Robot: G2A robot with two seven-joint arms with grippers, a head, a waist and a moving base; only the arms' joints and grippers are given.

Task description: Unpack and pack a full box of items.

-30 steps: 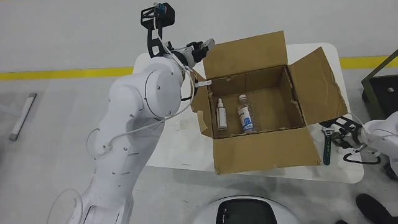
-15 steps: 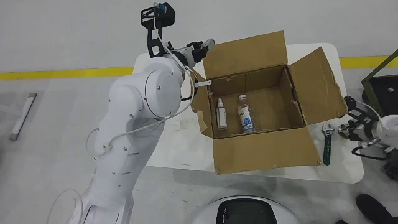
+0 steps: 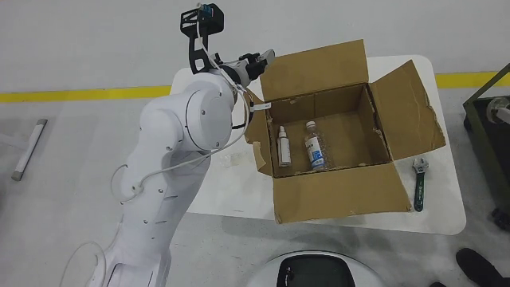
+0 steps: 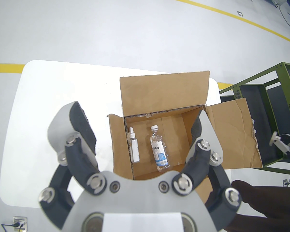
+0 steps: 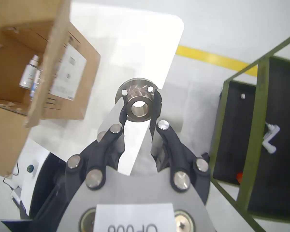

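Grey floor (image 3: 72, 48) crossed by a yellow line (image 3: 80, 94) surrounds the white table (image 3: 231, 195) in the top view, and on that table sits the cardboard box (image 3: 339, 195) with its flaps open. On the box floor lie a white spray bottle (image 3: 284, 147) and a clear bottle (image 3: 315, 145) with a blue label, side by side toward the left wall and not touching. A wrench (image 3: 418, 183) with a green handle lies on the table near the box's front right corner, and a green cart (image 3: 484, 123) stands past the table's right end. My left arm (image 3: 195, 119) stands by the box's far left corner. From my left wrist I look down past my left gripper (image 4: 137, 112), whose fingers are spread wide with nothing between them; below them the open box shows the two bottles lying flat, caps toward the far flap. From my right wrist, my right gripper (image 5: 139, 97) has its fingers closed on a metal flanged bushing (image 5: 138, 108), the bore facing the camera; it hangs past the table's rounded corner, between the table and the green cart, whose black shelf carries a small white part (image 5: 270, 139). I see the box off to one side, with both bottles visible inside
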